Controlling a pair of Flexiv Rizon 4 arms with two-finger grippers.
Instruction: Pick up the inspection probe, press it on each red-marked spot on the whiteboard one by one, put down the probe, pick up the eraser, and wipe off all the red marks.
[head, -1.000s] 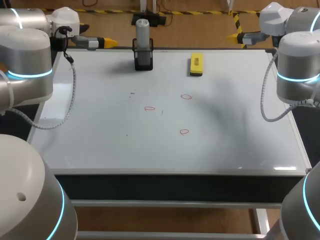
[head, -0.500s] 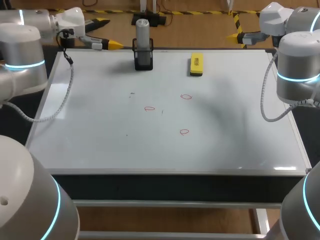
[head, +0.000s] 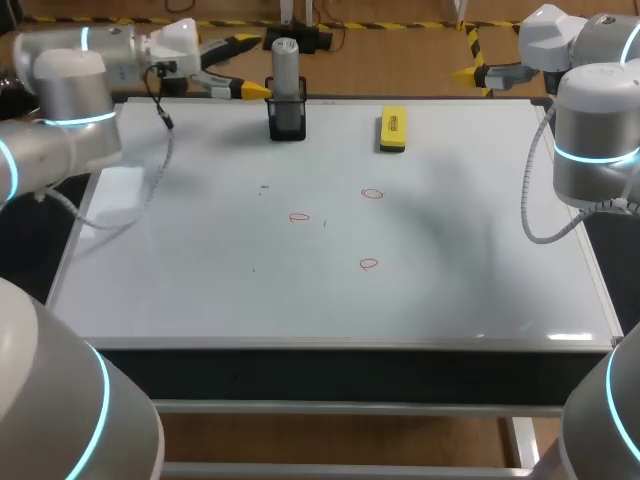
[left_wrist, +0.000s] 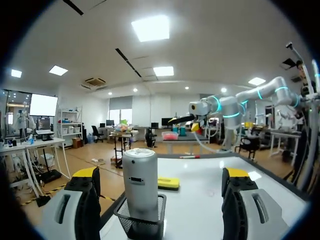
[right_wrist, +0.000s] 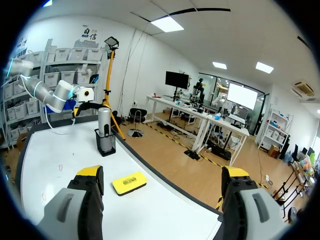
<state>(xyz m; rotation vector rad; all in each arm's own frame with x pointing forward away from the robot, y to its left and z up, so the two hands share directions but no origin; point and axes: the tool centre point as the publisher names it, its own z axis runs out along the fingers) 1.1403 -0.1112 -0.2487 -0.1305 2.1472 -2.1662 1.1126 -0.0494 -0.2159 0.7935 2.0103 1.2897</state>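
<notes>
The grey cylindrical probe (head: 286, 62) stands upright in a black mesh holder (head: 287, 122) at the whiteboard's (head: 200, 290) far edge. My left gripper (head: 249, 66) hovers just left of it, level and open. In the left wrist view the probe (left_wrist: 140, 180) stands ahead between the open fingers, nearer one of them, untouched. The yellow eraser (head: 393, 129) lies to the right of the holder. Three small red rings (head: 372, 193) (head: 299, 217) (head: 369, 264) mark the board's middle. My right gripper (head: 468, 58) waits open past the far right corner, with the eraser (right_wrist: 129, 183) and probe (right_wrist: 104, 122) ahead of it.
The holder rises well above the board, well to the left of the eraser (left_wrist: 169, 183). My right arm's elbow (head: 597, 140) overhangs the board's right edge. A cable (head: 150, 190) droops from the left arm over the board's left part.
My left arm has swung rightward along the far edge, bringing its open gripper close to the probe. The right arm has stayed still.
</notes>
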